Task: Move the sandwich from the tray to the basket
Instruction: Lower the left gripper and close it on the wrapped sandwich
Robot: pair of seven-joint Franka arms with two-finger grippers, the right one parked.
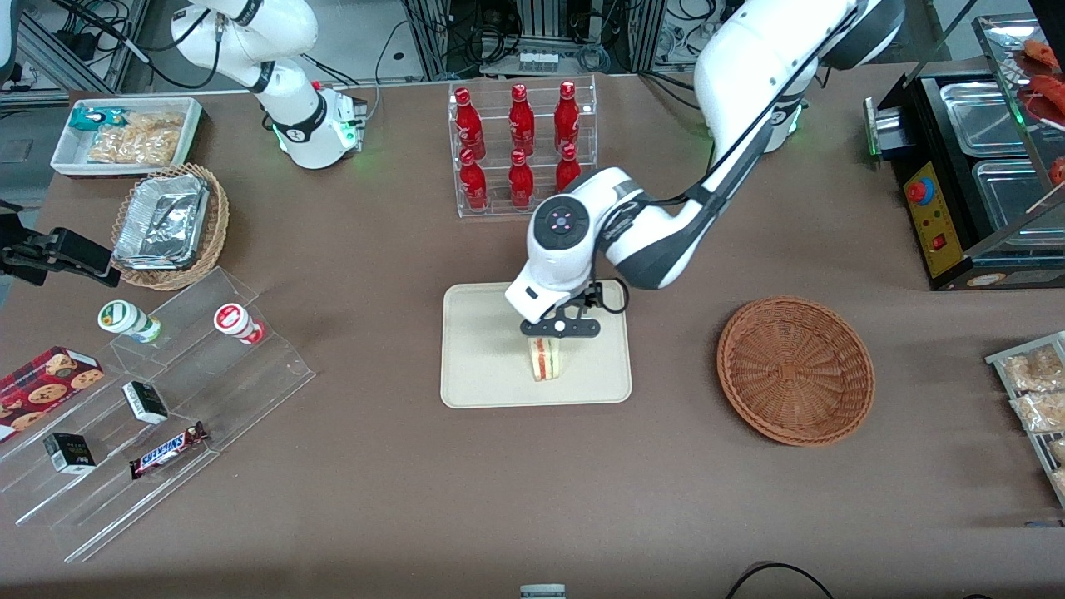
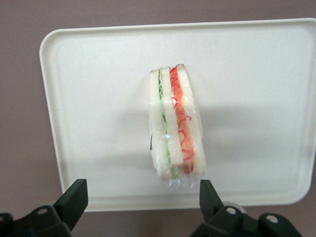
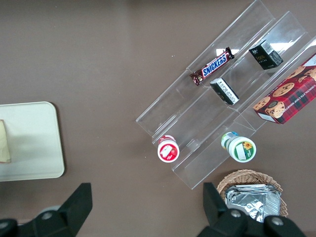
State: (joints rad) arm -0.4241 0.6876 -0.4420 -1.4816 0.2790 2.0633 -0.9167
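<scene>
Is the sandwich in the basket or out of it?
Out. The sandwich lies on the tray, and the basket beside the tray is empty. The open gripper is above the tray, not holding the sandwich.

White hand [image 1: 562, 328], perhaps charcoal arm panels [image 1: 657, 264]

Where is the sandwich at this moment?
Front and left wrist views show the sandwich on the cream tray, the left arm's open gripper hovering above; the wicker basket lies beside the tray, toward the table's working-arm end.
</scene>
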